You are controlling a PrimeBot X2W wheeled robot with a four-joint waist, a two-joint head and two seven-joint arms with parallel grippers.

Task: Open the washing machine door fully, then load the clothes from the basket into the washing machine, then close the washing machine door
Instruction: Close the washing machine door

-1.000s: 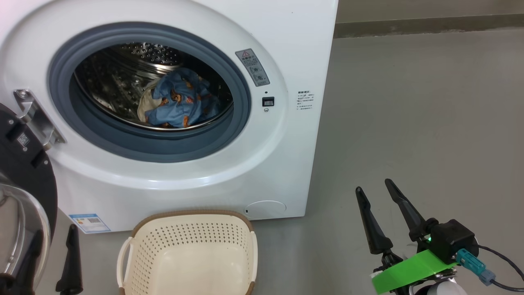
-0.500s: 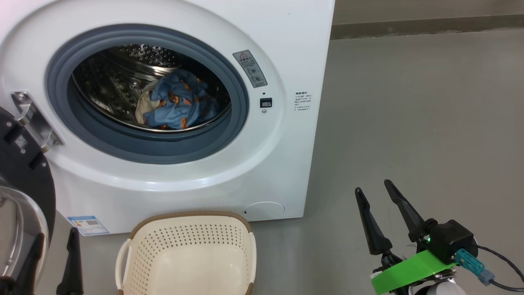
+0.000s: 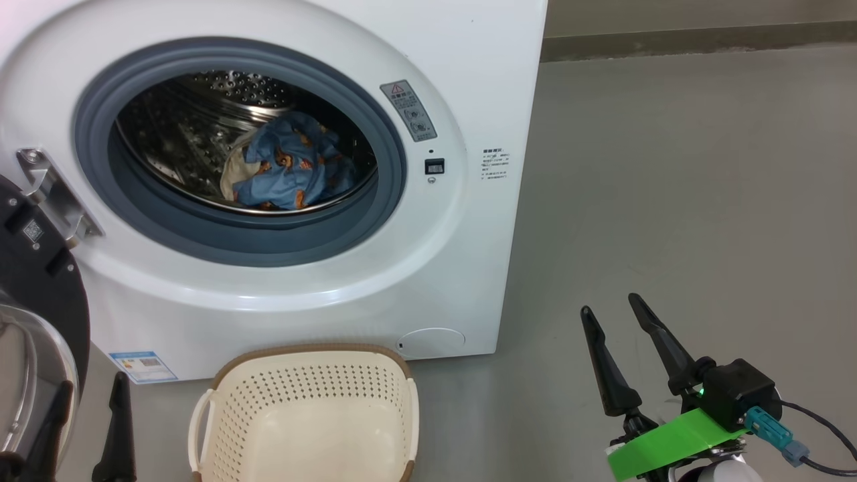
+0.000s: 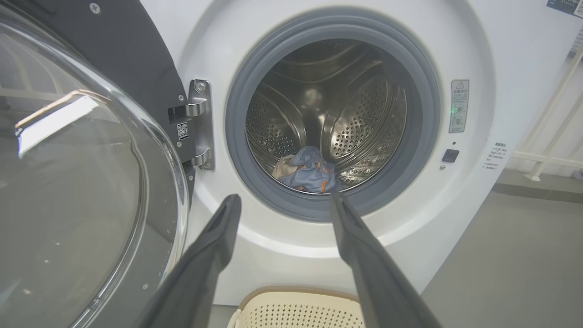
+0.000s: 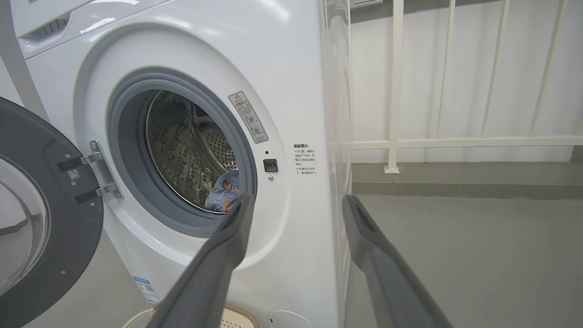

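Well beyond left fingers (image 4: 214,250), clothes (image 4: 307,175) lie in drum (image 4: 364,114).

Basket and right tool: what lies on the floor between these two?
In the head view, the stretch between the basket and the right tool is bare grey floor; nothing lies on it.

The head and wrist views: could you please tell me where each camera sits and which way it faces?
Head view: on the head, looking forward and down at the big white front-loading washing machine and cream perforated plastic basket; left gripper lower left, right gripper lower right.
Left wrist view: on the left wrist, facing the perforated steel drum between its fingers.
Right wrist view: on the right wrist, facing the machine slantwise past its fingers.
Both wrist views share the light blue bear-print clothes.
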